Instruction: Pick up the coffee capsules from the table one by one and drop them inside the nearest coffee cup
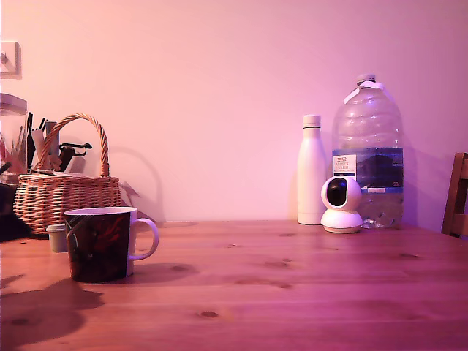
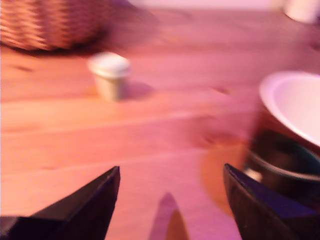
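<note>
The dark coffee cup with a red and green pattern stands on the table at the exterior view's left, its white handle pointing right. A pale grey capsule peeks out just behind its left side, in front of the basket. The blurred wrist view shows the capsule standing wide rim up, apart from the cup, whose white inside shows. My gripper is open with nothing between its dark fingers, some way short of the capsule. A dark part of the arm shows at the exterior view's left edge; its shadow lies on the wood.
A woven wicker basket with a hoop handle sits behind the cup and capsule. At the back right stand a white bottle, a small white camera and a large water jug. A chair edge shows at the far right.
</note>
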{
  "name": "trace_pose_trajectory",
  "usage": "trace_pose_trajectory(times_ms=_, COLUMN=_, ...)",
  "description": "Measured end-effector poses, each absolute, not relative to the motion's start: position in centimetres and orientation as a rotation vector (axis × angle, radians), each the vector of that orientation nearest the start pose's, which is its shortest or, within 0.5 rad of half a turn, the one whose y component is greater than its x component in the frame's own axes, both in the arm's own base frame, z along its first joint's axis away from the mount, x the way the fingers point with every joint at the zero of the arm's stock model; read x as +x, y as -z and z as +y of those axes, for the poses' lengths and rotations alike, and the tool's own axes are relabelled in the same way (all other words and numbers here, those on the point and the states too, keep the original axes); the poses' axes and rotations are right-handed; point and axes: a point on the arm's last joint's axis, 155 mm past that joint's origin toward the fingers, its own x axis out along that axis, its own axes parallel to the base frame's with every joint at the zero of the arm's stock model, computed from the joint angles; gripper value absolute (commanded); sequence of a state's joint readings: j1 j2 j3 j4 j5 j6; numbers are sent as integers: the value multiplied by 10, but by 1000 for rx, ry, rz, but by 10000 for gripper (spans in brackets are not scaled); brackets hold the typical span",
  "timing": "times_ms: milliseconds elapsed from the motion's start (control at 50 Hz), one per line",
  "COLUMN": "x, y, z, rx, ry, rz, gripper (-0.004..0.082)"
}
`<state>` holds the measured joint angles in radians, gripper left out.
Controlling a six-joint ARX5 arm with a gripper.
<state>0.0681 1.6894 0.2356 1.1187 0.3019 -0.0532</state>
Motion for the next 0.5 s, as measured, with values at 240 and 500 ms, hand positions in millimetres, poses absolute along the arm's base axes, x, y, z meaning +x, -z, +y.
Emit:
trace_pose_trajectory(times_ms=240, x=369, y=-47, z=-11, rx=-121, ry=169, rz=335, gripper=589)
trace_pose_trajectory(times_ms=500, x=369, y=-47, z=-10, rx=-128, ry=160, rz=335, gripper=589)
